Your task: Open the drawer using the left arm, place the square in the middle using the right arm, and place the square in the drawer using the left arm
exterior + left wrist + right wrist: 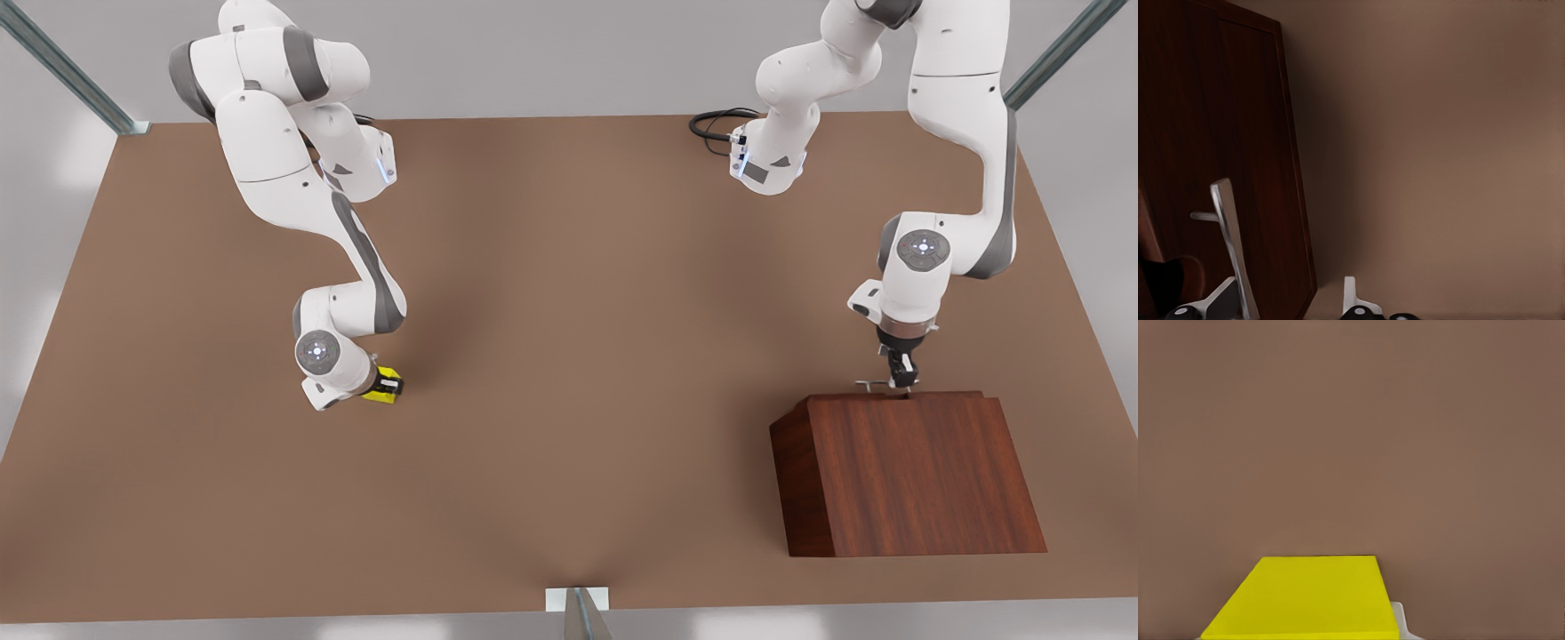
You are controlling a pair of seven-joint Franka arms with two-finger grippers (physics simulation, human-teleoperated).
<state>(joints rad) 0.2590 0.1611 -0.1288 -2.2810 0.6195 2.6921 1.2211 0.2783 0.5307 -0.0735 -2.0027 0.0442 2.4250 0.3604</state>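
Observation:
The square [381,400], a small yellow cube, sits low over the table at the front view's left, and my right gripper [388,383] is shut on it. In the right wrist view the square [1301,600] lies close up, with one fingertip [1400,620] against its side. The dark wood cabinet [907,476] stands at the front view's right, its drawer pushed in. My left gripper [900,377] hangs at the cabinet's far edge by the silver handle [869,384]. In the left wrist view the handle [1230,243] stands between the fingers of the open left gripper [1288,297], close to one finger.
Bare brown tabletop [578,356] spreads between the two arms. A black cable [716,124] loops at the far edge near the left arm's base. Metal frame posts [582,613] stand at the near edge and the far corners.

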